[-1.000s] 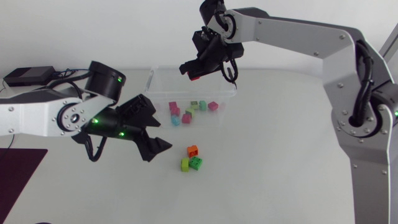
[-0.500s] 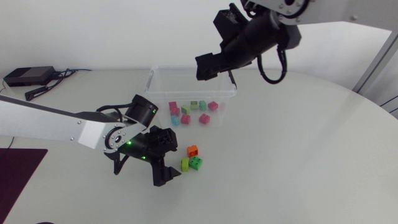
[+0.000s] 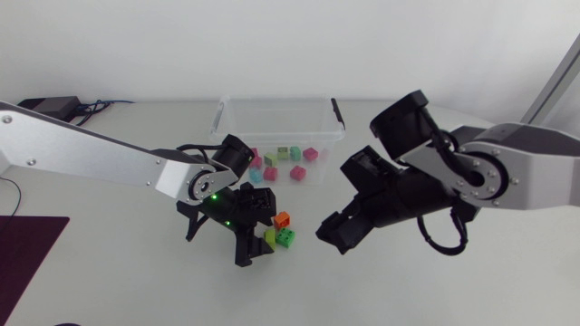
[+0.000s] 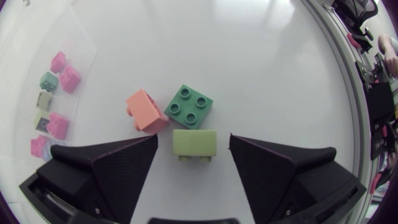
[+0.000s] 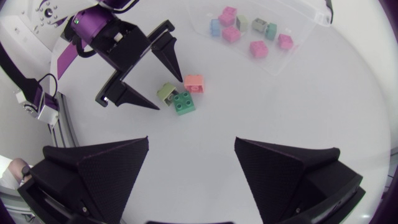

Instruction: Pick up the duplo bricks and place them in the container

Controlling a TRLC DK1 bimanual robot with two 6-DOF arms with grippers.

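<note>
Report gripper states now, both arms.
Left gripper: open, light green duplo brick between its fingers, not gripped.
Right gripper: open, holding nothing.

1. The white tabletop [image 3: 435, 290] carries a clear container [image 3: 276, 101] near its far edge.
2. In front of the container, an orange brick [image 3: 281, 219], a green brick [image 3: 286, 237] and a lime brick [image 3: 270, 239] lie clustered close together.
3. A dark mat [image 3: 27, 249] lies at the left edge, and a black box [image 3: 50, 106] sits at the far left.

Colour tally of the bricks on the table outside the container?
Orange brick: 1
Dark green brick: 1
Light green brick: 1
Total: 3
</note>
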